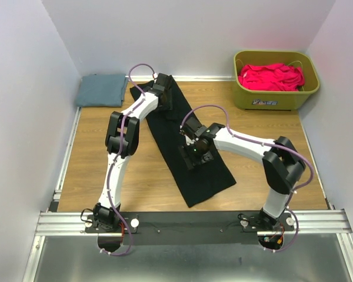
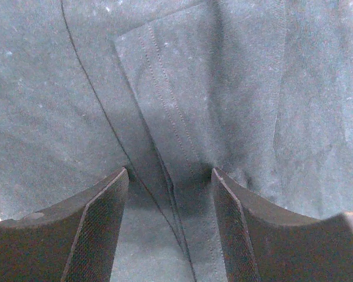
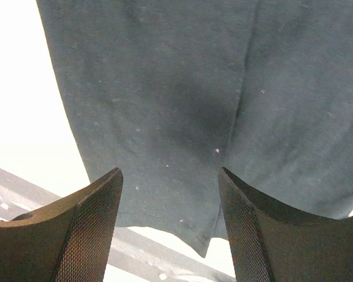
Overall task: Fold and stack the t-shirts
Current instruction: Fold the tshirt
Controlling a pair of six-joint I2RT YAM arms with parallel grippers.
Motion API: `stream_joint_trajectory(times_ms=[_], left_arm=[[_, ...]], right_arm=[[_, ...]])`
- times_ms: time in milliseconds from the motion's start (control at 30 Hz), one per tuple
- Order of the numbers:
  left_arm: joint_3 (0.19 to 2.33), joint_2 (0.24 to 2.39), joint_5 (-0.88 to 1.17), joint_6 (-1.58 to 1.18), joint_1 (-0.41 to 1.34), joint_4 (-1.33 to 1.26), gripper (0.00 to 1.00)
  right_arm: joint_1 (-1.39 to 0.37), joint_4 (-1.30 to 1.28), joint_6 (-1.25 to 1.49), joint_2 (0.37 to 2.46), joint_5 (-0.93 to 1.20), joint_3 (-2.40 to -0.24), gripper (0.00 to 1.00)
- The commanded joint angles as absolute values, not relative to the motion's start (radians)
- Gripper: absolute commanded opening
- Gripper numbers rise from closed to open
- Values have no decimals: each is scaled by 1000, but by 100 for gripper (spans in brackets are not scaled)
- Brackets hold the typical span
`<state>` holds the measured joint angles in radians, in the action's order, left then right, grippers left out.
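On the bench point(image 1: 100, 170) your black t-shirt point(image 1: 191, 176) lies as a long diagonal strip; left arm point(image 1: 120, 138) stretched far, left hand point(image 2: 169, 171) apart over its far end; right arm point(image 1: 253, 147) bent inward, right hand point(image 3: 170, 171) apart over the middle

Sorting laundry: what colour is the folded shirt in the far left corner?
The folded shirt is slate blue-grey; the top view shows it best.

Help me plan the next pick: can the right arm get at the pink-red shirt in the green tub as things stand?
Probably yes. The pink-red shirt lies heaped in the open-topped tub on that arm's side, nothing stands between, and the right hand is open and empty over the black shirt.
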<state>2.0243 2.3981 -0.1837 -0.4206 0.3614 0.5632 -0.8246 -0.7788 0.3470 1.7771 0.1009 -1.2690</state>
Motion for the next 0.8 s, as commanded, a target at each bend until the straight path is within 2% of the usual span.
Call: stream_joint_trajectory(times_ms=[0,500,767], left_arm=[[2117,2485,-215,-311,341,650,67],[2134,2496,-150,-230,331,580,67],[2160,2499,-121,-212,331,532,69]], right_arm=[[-824,-756,321,1854,196,-1368,73],[-860,-749,276,2101,468,-1439,69],[-927,-749,307,2160,465,-1543,68]])
